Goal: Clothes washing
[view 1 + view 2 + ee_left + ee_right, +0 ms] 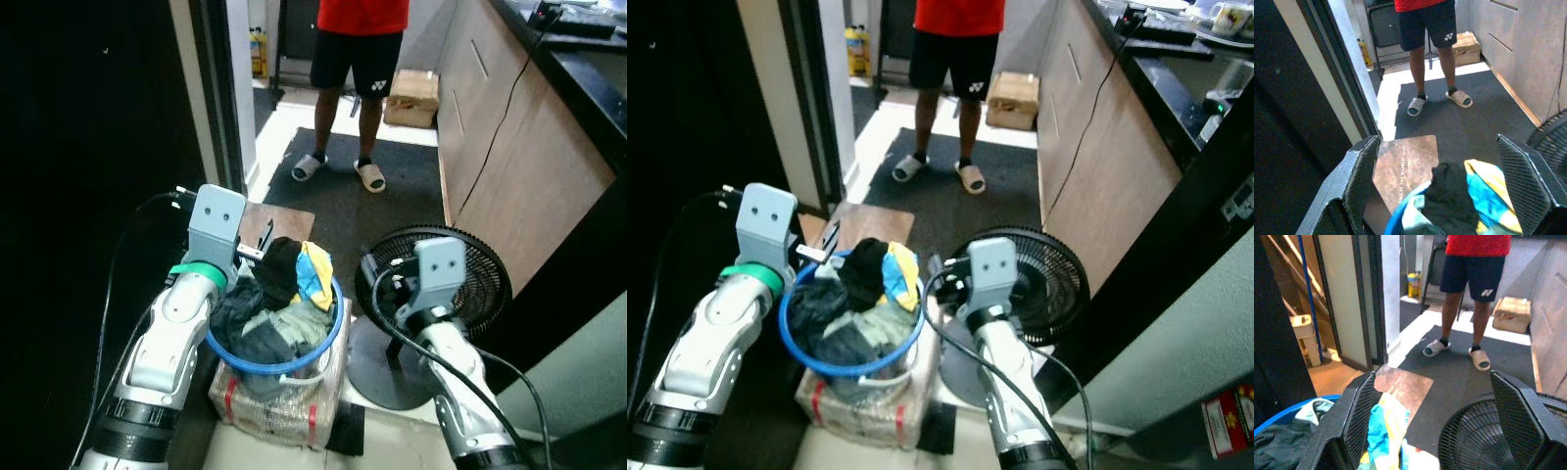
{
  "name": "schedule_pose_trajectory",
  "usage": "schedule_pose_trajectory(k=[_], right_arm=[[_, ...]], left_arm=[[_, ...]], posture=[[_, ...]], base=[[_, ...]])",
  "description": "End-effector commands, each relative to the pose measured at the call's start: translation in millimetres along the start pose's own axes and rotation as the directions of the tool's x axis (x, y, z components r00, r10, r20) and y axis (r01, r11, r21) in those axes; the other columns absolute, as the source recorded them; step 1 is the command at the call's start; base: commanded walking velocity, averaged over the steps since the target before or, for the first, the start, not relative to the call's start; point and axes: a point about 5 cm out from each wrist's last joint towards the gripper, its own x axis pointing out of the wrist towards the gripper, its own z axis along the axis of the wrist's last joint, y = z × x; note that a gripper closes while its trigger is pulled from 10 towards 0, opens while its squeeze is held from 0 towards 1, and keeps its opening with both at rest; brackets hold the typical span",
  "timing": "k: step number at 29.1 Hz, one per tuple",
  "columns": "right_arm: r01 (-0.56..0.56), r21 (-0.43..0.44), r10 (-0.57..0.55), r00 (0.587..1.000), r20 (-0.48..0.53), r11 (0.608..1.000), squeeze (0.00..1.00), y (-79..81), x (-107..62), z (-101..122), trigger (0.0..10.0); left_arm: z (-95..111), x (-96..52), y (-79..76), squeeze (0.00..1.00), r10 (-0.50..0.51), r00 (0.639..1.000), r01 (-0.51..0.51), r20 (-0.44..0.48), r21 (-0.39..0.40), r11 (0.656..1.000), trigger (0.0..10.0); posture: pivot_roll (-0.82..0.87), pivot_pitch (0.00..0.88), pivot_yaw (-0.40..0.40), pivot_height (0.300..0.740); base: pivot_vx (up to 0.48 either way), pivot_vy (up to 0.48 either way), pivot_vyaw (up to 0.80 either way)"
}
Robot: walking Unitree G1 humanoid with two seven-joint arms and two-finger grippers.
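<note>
While the blue basket [333, 333] heaped with clothes [279, 294] sits on a wrapped box between both arms, the left gripper [1449, 196], fingers spread wide over its rim, is nearer the pile than the right gripper [1435, 431], likewise open, beside the fan [470, 279].

A laundry basket [328, 338] is sitting between the two arms, with clothes [279, 294] piling inside it. The left gripper [1449, 196] is hovering just over its far rim; a doormat [279, 220] is lying beyond. A floor fan [460, 279] is standing beneath the right gripper [1435, 431]. A person [358, 59] is standing farther ahead.
</note>
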Motion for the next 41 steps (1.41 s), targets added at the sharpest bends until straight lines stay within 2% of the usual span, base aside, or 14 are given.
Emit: schedule_pose_trajectory(k=[1, 11, 15, 29, 41], right_arm=[[-0.01, 0.0, 0.01, 1.0, -0.006, 1.0, 0.0, 2.0, -0.1, -1.6, 10.0], [-0.008, -0.003, 0.008, 1.0, -0.007, 1.0, 0.0, 0.9, 0.2, -2.0, 10.0], [-0.01, -0.004, 0.01, 1.0, -0.006, 1.0, 0.0, 1.1, 0.1, -1.8, 10.0], [-0.016, -0.008, 0.016, 1.0, -0.007, 1.0, 0.0, 1.5, 0.1, -2.7, 10.0], [0.022, 0.002, -0.022, 0.999, -0.041, 1.0, 0.0, 2.1, -4.1, -13.6, 10.0]], left_arm=[[-4.3, -0.6, 1.2, 0.0, 0.005, 1.0, -0.005, -0.016, 0.006, 1.0, 10.0], [-5.7, 0.1, 0.2, 0.0, 0.0, 1.0, 0.0, -0.025, 0.021, 1.0, 10.0], [-6.4, 0.7, 1.6, 0.0, 0.01, 1.0, -0.01, -0.027, 0.03, 0.999, 10.0], [-8.5, 0.3, 0.1, 0.0, 0.005, 0.999, -0.005, -0.036, 0.019, 1.0, 10.0], [-32.3, -5.5, 0.7, 0.0, 0.019, 0.992, -0.022, -0.125, -0.021, 1.0, 10.0]], posture=[[0.1, 0.009, 0.025, 0.733], [0.1, 0.007, 0.026, 0.733], [0.1, 0.007, 0.026, 0.733], [0.1, 0.0, 0.026, 0.733], [0.1, 0.014, 0.03, 0.733]], base=[[0.431, 0.0, 0.0], [0.0, 0.0, 0.0], [0.48, 0.0, 0.0], [0.0, 0.0, 0.0], [0.0, 0.0, 0.0]])
